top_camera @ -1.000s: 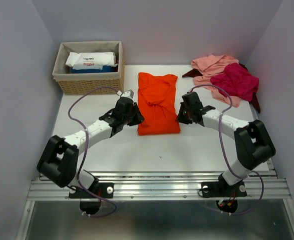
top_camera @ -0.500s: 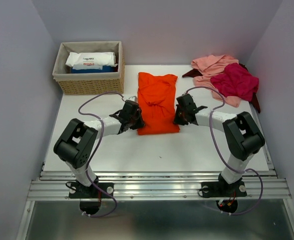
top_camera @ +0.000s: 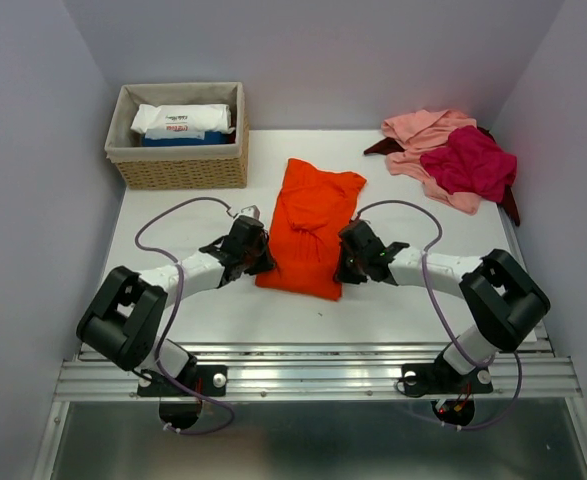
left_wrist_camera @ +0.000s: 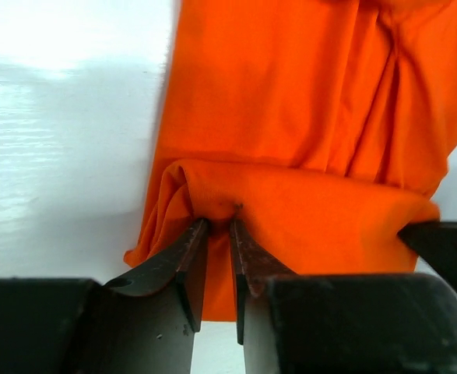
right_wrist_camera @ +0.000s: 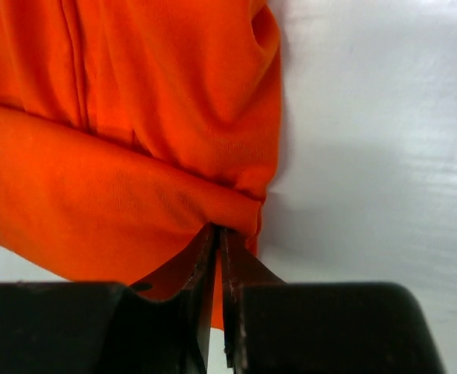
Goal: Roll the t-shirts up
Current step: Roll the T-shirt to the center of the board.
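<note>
A bright orange-red t-shirt [top_camera: 311, 225] lies folded into a long strip mid-table, slanted, its near end lifted. My left gripper [top_camera: 257, 256] is shut on the near left corner of that shirt [left_wrist_camera: 290, 117], cloth pinched between its fingers [left_wrist_camera: 189, 249]. My right gripper [top_camera: 345, 262] is shut on the near right corner [right_wrist_camera: 135, 156], the fingertips [right_wrist_camera: 212, 249] nearly touching with fabric between them. The near edge curls over in a fold between the two grippers. A salmon-pink t-shirt [top_camera: 418, 135], a magenta one [top_camera: 468, 165] and a dark maroon one [top_camera: 510, 205] lie heaped at the back right.
A wicker basket [top_camera: 178, 165] with white packets stands at the back left corner. Purple-grey walls close in on three sides. The metal rail [top_camera: 313, 375] with both arm bases runs along the near edge.
Both grippers closed on the orange shirt's near corners and pulled them toward the near edge. The shirt slid nearer and turned slantwise, its near edge now curled up.
</note>
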You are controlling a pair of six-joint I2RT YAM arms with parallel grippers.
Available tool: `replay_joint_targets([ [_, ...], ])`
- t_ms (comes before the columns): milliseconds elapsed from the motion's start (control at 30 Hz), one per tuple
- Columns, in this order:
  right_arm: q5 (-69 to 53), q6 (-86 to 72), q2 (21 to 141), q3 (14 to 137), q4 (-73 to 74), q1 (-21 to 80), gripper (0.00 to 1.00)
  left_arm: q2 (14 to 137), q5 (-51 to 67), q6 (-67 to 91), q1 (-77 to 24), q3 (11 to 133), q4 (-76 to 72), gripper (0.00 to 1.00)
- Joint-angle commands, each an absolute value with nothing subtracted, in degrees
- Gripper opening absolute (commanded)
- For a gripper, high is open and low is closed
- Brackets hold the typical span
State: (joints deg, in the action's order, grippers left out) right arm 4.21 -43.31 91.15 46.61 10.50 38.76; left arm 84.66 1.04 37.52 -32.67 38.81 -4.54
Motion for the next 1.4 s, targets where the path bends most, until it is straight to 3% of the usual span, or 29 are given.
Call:
replay_joint_targets([
  [0,4.4,-46.6,88.2,44.6,13.2,42.0,0.12,79.4,-4.2,36.1,-32.5,39.4,-0.4,0.31],
  [367,15.1,-42.0,81.1,48.2,19.2,44.3,0.17,72.6,-5.7,35.2,-28.6,44.0,7.3,0.38],
  [467,21.3,-35.4,81.0,51.8,21.1,48.5,0.31,70.0,-5.0,37.3,-28.1,43.8,9.0,0.42],
  [567,26.4,-29.2,82.9,54.2,23.2,53.2,0.51,65.7,-4.4,39.8,-27.9,42.2,10.5,0.63],
  [700,31.2,-23.0,85.3,54.9,22.4,59.0,0.62,61.5,-4.5,42.3,-27.4,40.5,12.9,0.70],
  [967,29.3,-23.5,92.6,56.6,16.7,60.3,0.55,56.8,-5.5,49.1,-27.2,38.2,19.9,0.62],
  [1167,21.2,-26.4,100.4,58.7,11.3,60.3,0.53,54.0,-6.1,55.3,-27.1,35.3,21.1,0.72],
  [1267,18.8,-28.6,103.3,61.2,9.3,60.3,0.53,52.5,-8.6,56.1,-26.8,34.5,21.4,0.87],
  [1367,17.9,-31.1,105.6,64.7,9.1,60.3,0.52,52.4,-11.7,56.1,-26.0,33.7,21.8,0.90],
])
